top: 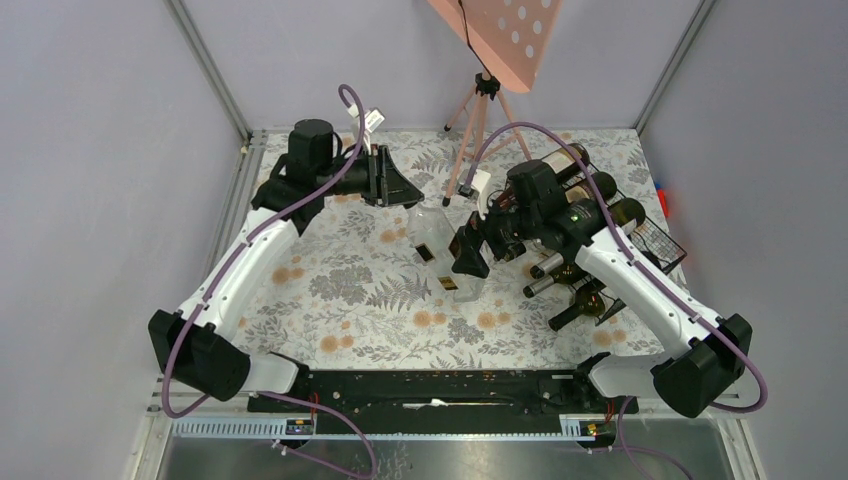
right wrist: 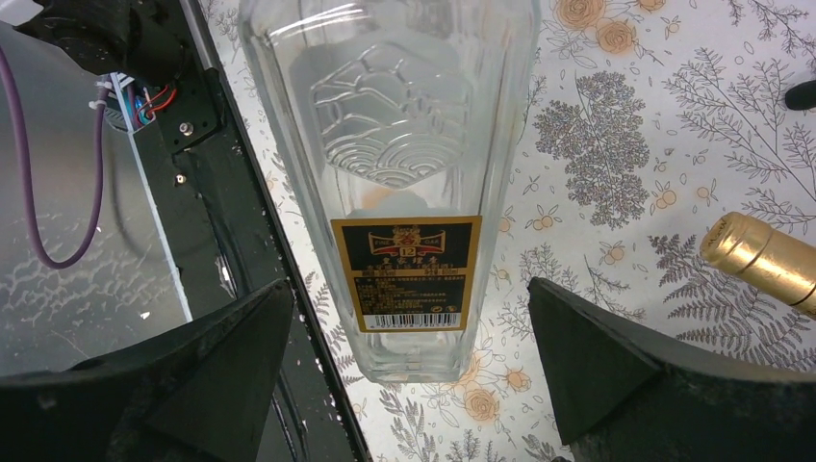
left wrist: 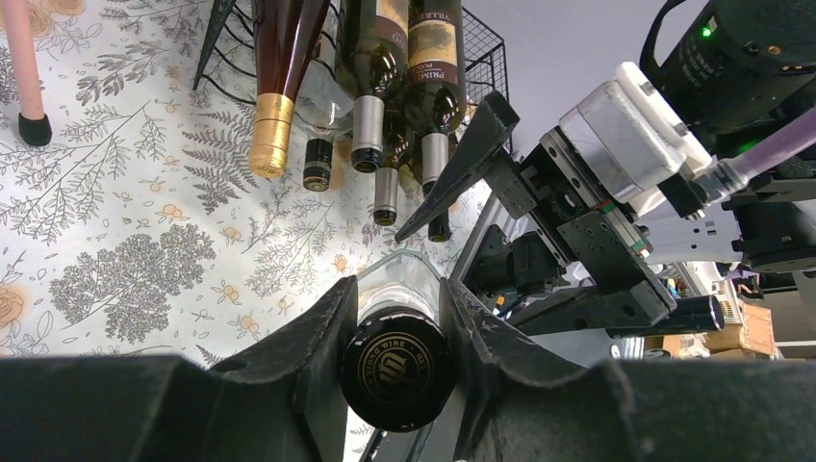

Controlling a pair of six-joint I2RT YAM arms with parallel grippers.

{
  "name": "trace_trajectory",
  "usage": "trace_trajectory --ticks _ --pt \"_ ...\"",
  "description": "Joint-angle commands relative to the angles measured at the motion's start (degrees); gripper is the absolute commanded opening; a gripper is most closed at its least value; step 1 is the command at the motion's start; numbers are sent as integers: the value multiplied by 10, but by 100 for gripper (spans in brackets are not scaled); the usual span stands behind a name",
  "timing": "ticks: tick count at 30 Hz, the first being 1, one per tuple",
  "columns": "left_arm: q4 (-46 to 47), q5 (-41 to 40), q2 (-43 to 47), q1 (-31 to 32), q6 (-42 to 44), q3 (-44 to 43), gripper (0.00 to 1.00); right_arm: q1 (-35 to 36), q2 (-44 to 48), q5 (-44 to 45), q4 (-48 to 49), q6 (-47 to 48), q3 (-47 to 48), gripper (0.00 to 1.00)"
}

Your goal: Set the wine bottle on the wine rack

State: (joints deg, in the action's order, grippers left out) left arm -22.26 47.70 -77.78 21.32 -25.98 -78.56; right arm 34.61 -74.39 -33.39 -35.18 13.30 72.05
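A clear wine bottle is held above mid-table, left gripper at its far end, right gripper alongside; to the right, the wine rack holds dark bottles.

1. The wine bottle between the fingers of the right claw is made of clear, glossy glass with embossed relief.
2. Its label looks like smooth black-and-gold paper.
3. Its cap, clamped in the left claw, is finished in glossy black.
4. Both claws are moulded in matt black plastic.
5. The table under the claws is covered in matt floral-printed cloth.
6. Beyond the left claw, the wine rack is formed of thin black wire.
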Motion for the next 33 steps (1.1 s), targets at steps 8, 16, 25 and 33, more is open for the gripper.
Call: trace_trajectory --ticks 8,16,25,33 --pt "127 54 62 2 -71 6 0 6 24 -4 39 4 -29 100" --pt "151 55 51 2 -111 5 0 6 25 -14 61 -13 -51 100" --pt "192 43 31 2 -184 16 0 6 10 -3 74 -23 -56 100" --pt "188 -3 10 3 -242 17 0 6 -6 9 83 -36 -59 100"
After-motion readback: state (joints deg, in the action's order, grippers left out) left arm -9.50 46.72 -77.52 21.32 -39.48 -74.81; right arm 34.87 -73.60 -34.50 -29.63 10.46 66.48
